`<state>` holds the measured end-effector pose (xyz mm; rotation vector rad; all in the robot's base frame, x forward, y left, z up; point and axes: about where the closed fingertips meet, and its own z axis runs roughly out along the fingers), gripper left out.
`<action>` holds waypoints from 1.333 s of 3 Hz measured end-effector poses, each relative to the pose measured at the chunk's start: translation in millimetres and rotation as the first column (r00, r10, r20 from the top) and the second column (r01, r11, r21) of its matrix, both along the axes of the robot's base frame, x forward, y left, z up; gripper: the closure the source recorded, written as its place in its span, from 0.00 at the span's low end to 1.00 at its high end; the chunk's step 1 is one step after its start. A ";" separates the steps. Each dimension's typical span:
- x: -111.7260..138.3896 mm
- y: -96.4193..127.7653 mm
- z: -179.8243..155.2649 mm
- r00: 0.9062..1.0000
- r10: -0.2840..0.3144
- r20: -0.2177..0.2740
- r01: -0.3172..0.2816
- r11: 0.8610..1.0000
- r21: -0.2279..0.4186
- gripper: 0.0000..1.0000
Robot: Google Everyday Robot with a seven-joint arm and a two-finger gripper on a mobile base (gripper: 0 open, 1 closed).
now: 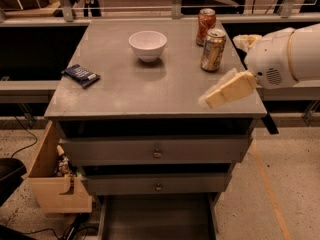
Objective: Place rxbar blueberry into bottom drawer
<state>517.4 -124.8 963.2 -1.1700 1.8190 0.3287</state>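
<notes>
The rxbar blueberry [80, 75], a dark blue wrapped bar, lies flat near the left edge of the grey cabinet top [150, 91]. The bottom drawer [157, 218], a dark grey shallow tray, stands pulled out at the foot of the cabinet and looks empty. My gripper [216, 97], cream-coloured on a white arm [285, 56], reaches in from the right and hovers over the front right part of the cabinet top, far from the bar. It holds nothing that I can see.
A white bowl [147, 45] stands at the back middle of the top. Two cans [206, 26] [213, 50] stand at the back right, close to my arm. Two knob-fronted drawers [157, 153] are shut. A light wooden box [50, 184] hangs at the cabinet's lower left.
</notes>
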 end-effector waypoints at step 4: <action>65.9 75.6 16.5 0.989 -0.015 0.146 -0.016 0.978 0.208 0.00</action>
